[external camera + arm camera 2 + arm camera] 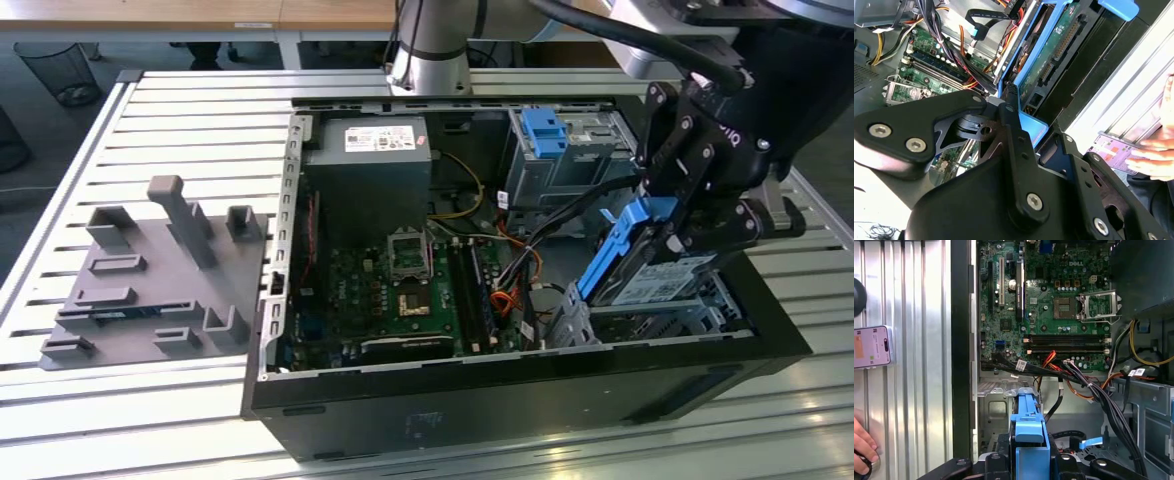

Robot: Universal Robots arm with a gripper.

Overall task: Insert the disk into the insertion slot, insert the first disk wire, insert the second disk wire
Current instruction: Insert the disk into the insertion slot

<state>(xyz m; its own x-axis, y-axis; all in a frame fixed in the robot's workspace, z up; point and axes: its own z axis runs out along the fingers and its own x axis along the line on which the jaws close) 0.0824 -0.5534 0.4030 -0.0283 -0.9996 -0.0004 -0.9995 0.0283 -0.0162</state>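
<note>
Grey slatted table [200,100] and moulded fixture plate [147,270] at the exterior view's left, then the open computer case [534,380] with green motherboard [400,285] in the middle and the tall grey bay [561,150] at its far side. Further right, clamped tight in the gripper [687,218]: the disk [654,283], long axis steeply tilted and nearly upright, lower end down at the mouth of the insertion slot [674,318], just below the grip and, by the look of it, not yet seated. Arm [641,40] overhead at the far right, wrist angled down into the case's right-hand corner.
</note>
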